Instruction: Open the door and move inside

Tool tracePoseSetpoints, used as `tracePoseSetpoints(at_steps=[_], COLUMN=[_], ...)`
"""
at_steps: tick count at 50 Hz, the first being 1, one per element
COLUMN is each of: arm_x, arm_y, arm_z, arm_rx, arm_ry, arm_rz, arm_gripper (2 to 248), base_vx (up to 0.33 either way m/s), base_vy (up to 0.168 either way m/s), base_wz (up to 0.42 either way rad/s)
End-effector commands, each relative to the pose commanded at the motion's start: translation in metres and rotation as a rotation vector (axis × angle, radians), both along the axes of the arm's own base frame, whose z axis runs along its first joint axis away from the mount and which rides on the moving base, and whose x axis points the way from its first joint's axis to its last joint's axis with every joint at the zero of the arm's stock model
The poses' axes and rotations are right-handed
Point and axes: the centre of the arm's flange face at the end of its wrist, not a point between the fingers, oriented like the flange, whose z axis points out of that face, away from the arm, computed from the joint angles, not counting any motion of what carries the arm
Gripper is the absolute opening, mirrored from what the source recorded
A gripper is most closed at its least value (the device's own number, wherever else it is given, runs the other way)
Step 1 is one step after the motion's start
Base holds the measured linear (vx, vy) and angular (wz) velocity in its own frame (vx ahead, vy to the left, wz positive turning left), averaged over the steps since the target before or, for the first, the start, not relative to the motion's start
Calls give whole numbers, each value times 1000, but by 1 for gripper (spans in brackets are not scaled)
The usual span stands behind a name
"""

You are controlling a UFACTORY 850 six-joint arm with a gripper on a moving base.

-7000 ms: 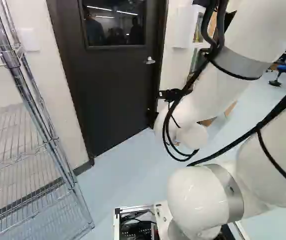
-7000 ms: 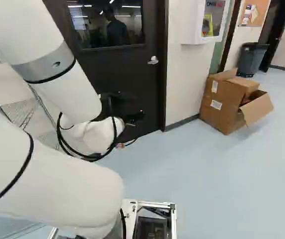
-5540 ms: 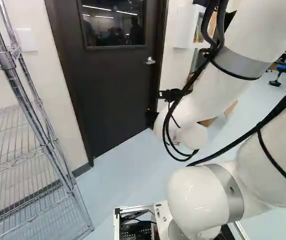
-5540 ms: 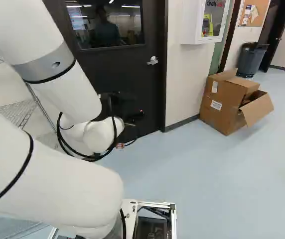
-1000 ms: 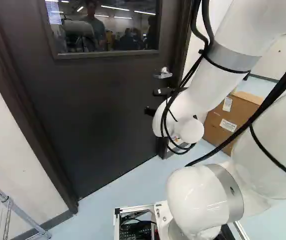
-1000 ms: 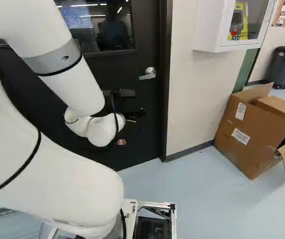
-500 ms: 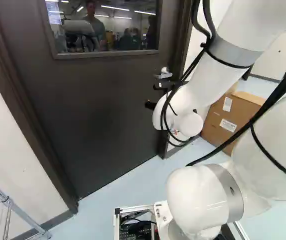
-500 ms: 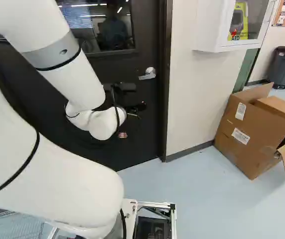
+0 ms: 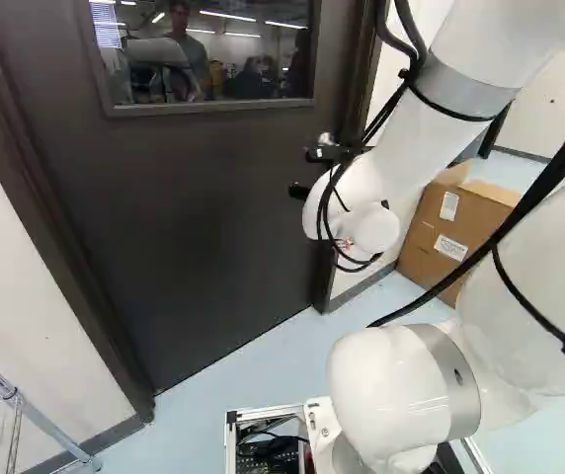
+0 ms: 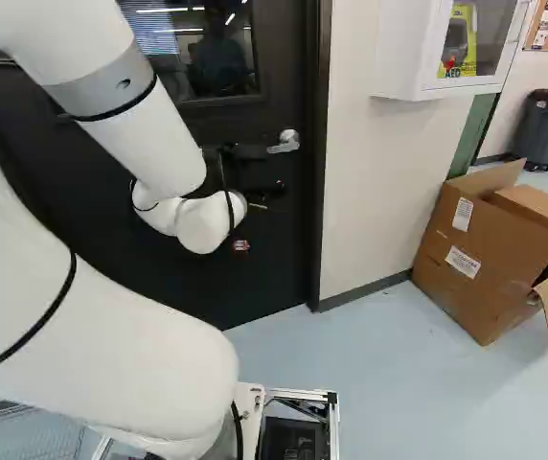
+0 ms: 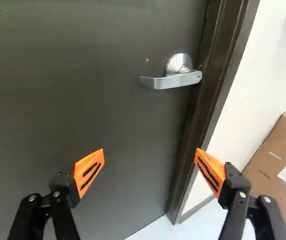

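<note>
Door (image 9: 194, 227) still shut, base (image 10: 333, 422) moved closer, arm (image 10: 145, 144) higher, pincer (image 10: 270, 189) spread

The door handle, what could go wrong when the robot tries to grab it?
The fingers stand wide open, and the handle is ahead of them, not between them. Closing too soon would probably catch nothing.
The handle sits close to the door frame, so one finger might bump the frame on the way in.
The door is shut, so driving ahead before the handle is turned could bang into it.
</note>
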Motion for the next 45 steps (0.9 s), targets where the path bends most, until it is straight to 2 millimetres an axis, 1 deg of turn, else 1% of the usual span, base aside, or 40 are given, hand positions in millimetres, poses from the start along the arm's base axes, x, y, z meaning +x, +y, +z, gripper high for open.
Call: tracePoseSetpoints(at_steps=[23, 45], arm_x=[26, 50], arm_y=[-8, -18], arm_z=[24, 47], arm_rx=[-41, -119], arm_ry=[-50, -92], arm_rz=[33, 107], arm_gripper=[247, 247], base_vx=[0, 0], base_vy=[0, 0], base_wz=[0, 0])
